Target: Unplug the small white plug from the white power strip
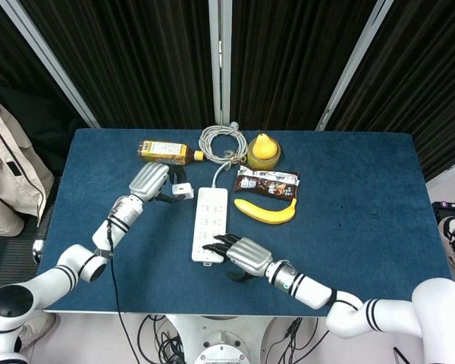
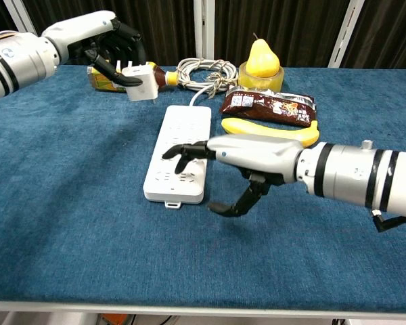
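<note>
My left hand point(image 1: 152, 182) point(image 2: 105, 51) grips the small white plug point(image 1: 183, 190) point(image 2: 139, 82) and holds it in the air, to the left of the strip's far end and clear of it, prongs tilted sideways. The white power strip point(image 1: 210, 224) point(image 2: 179, 152) lies flat on the blue table with no plug in its sockets; its cord runs to the back. My right hand point(image 1: 243, 255) point(image 2: 250, 157) lifts its fingertips point(image 2: 183, 150) just above the strip's near end, thumb hanging beside it over the cloth.
At the back lie a coiled grey cable point(image 1: 221, 139) point(image 2: 206, 71), a bottle point(image 1: 165, 152), a pear in a yellow cup point(image 1: 263, 151) point(image 2: 262, 63), a brown snack packet point(image 1: 268, 181) point(image 2: 271, 106) and a banana point(image 1: 266, 211) point(image 2: 277, 133).
</note>
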### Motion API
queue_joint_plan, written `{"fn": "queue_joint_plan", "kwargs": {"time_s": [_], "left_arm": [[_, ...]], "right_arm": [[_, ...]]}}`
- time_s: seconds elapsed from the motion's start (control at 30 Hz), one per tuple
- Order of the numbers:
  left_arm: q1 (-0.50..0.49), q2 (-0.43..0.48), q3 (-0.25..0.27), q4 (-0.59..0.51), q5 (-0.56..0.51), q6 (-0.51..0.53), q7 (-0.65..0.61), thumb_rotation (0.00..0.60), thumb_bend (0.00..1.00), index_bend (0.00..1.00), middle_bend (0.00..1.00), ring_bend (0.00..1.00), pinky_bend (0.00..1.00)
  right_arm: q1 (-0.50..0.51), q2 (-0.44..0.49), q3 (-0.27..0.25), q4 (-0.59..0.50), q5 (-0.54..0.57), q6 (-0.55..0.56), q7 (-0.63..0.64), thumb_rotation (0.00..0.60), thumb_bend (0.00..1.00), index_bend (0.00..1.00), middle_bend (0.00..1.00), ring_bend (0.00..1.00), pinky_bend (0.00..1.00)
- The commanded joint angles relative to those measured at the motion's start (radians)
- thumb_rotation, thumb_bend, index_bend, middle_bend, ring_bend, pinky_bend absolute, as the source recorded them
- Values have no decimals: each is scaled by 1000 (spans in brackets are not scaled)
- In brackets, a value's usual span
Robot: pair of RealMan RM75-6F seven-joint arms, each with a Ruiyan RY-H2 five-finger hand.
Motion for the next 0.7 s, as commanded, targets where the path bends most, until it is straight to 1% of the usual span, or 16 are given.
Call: {"fn": "queue_joint_plan", "kwargs": {"time_s": [0.03,0.13,0.2,0.27,0.37,0.47,0.6,0.7], "left_arm": [[36,16,17,-21,-27,-13,126,600,447,407,474,315,378],[43,37,23,-63,-43,-37,220,600,348,301,335,170,227],[51,53,23,-99,-53,-36,293,600,282,232,253,96,163],[63,70,18,-131,-64,-17,360,600,234,175,198,55,129],[97,120,4,-209,-87,30,451,600,200,146,183,50,121],[151,212,-9,-334,-117,92,517,600,185,146,183,50,119],[261,357,-15,-500,-162,221,620,600,174,146,183,50,96],[353,447,-1,-598,-189,329,714,600,152,146,181,50,61]], "right_arm": [[-27,50,0,-41,-21,58,-32,600,371,63,163,10,125],[-57,108,1,-90,-29,114,-65,600,370,62,163,10,125],[-82,153,2,-127,-33,158,-91,600,370,61,163,10,125],[-105,194,2,-158,-35,195,-112,600,370,59,163,10,125],[-150,267,-3,-201,-32,255,-142,600,370,58,163,10,125],[-203,345,-14,-236,-23,315,-160,600,370,58,163,10,125],[-287,452,-36,-267,7,388,-184,600,368,47,156,10,125],[-350,517,-51,-285,43,432,-219,600,341,15,128,3,101]]}}
